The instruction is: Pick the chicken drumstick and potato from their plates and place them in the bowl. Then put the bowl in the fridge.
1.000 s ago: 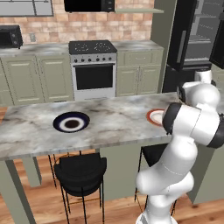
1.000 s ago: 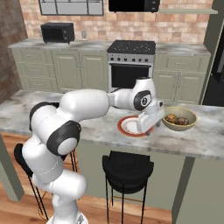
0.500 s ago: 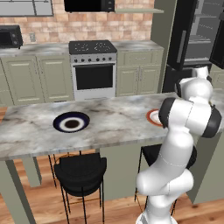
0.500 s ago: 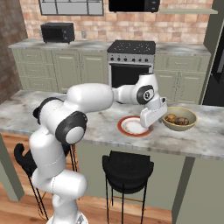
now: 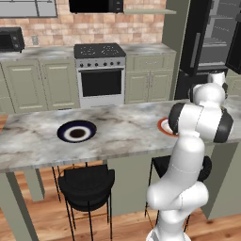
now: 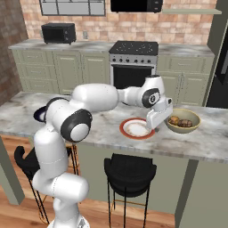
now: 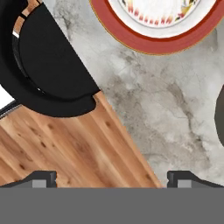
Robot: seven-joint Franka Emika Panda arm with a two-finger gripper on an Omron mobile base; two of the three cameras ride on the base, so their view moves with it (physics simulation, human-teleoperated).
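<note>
The tan bowl [image 6: 179, 129] stands on the island counter's right end with two brown pieces of food [image 6: 179, 121] in it, the chicken drumstick and potato; which is which I cannot tell. Just left of it lies the orange-red-rimmed plate [image 6: 129, 133], bare. My gripper [image 6: 155, 128] hangs between plate and bowl, pointing down, open and holding nothing. In the hand view the gripper [image 7: 111, 179] is over the counter's front edge, with the plate's rim [image 7: 148, 43] at the top and the bowl's edge [image 7: 220, 118] at the right. The navy-rimmed plate [image 5: 76, 132] lies bare at the left.
The black fridge [image 5: 195, 37] stands open at the back right with grey shelves showing. Black stools [image 7: 48, 70] sit under the counter's front edge. A steel oven [image 5: 101, 80] and green cabinets line the back wall.
The arm has swung to the right, carrying the open gripper from over the orange-red plate towards the bowl. Plates and bowl have stayed where they were.
</note>
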